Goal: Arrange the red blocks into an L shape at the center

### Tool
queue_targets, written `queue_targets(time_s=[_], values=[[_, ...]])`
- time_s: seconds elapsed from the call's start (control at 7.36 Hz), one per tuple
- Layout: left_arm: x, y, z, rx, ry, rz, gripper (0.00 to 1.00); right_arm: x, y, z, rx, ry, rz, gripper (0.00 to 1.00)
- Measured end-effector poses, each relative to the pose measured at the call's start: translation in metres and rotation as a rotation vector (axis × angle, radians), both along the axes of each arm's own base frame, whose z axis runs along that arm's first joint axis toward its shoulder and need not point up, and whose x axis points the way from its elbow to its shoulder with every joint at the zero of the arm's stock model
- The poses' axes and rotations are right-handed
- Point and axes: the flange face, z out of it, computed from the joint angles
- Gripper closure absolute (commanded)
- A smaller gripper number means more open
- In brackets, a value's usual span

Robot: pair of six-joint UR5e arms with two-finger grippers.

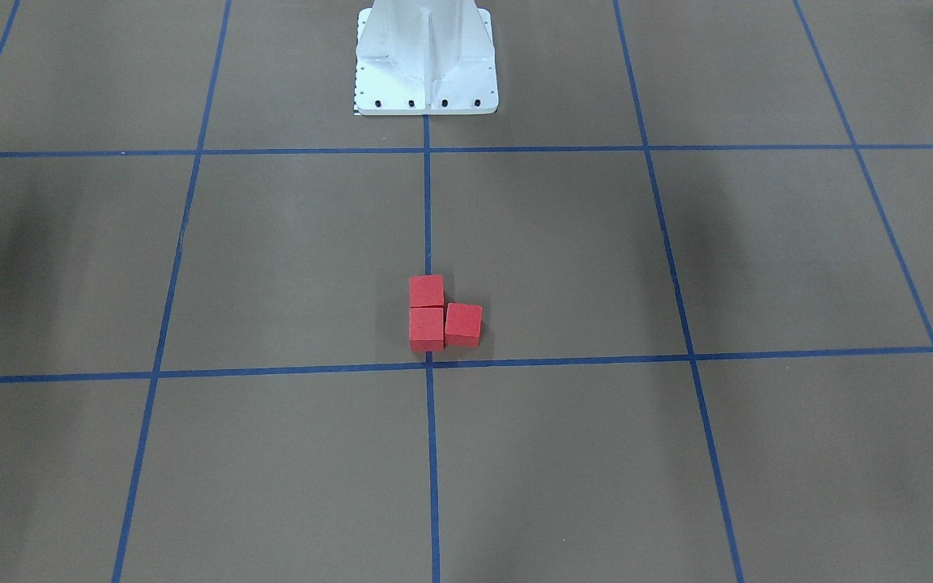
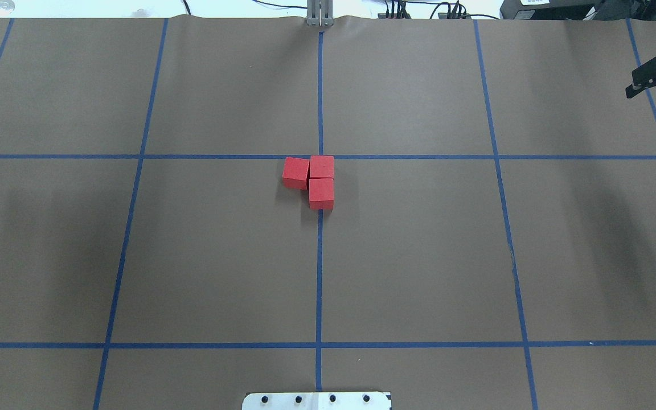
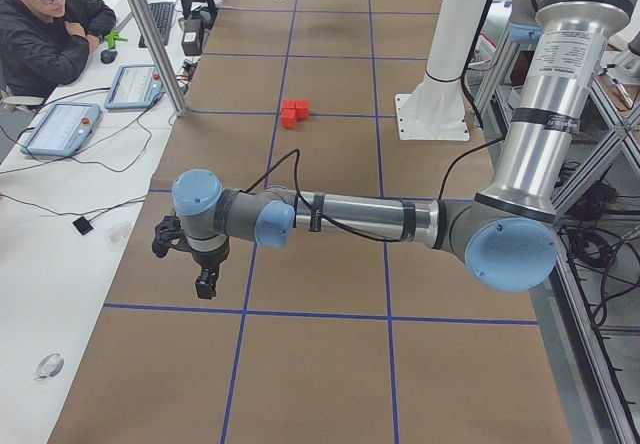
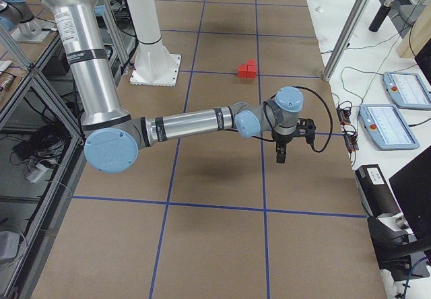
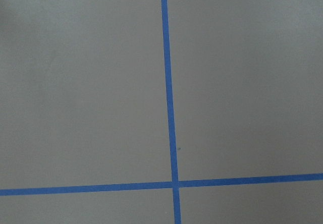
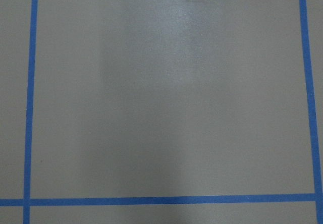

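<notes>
Brown paper (image 2: 191,256) gridded with blue tape covers the table, and over its left end the left gripper (image 3: 205,284) hangs pointing down above bare paper, its jaws apart. Three red blocks (image 2: 319,179) sit touching in an L just on the far side of the center (image 1: 430,365), two along the tape line and one jutting toward the robot's left. Well to the right, the right gripper (image 4: 281,156) hangs above the paper, and its jaws are apart too.

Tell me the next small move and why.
Probably only a tidy-up: the red blocks already form an L just beyond the center. The side block sits slightly skewed, so I'd nudge it square against the corner block.
</notes>
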Motion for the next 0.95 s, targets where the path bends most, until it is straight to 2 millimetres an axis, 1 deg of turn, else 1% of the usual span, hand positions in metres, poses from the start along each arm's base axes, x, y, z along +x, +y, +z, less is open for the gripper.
queue_targets(time_s=[0.14, 0.27, 0.41, 0.68, 0.81, 0.95], values=[[-0.002, 0.014, 0.012, -0.002, 0.0, -0.001, 0.0, 0.015, 0.008, 0.011, -0.012, -0.016, 0.005, 0.01], [-0.006, 0.025, 0.015, 0.006, 0.001, -0.009, 0.0, 0.03, 0.019, 0.025, -0.016, -0.03, -0.002, 0.01], [-0.01, 0.032, 0.012, 0.013, 0.002, -0.016, 0.0, 0.045, 0.03, 0.04, -0.017, -0.035, -0.005, 0.01], [-0.015, 0.042, -0.009, 0.0, 0.003, -0.025, 0.0, 0.079, 0.058, 0.071, -0.034, -0.034, 0.013, 0.01], [-0.015, 0.053, -0.017, -0.012, 0.002, -0.026, 0.0, 0.094, 0.07, 0.079, -0.031, -0.036, 0.017, 0.01], [-0.015, 0.065, -0.02, -0.018, 0.0, -0.026, 0.0, 0.105, 0.079, 0.079, -0.037, -0.037, 0.018, 0.01]])
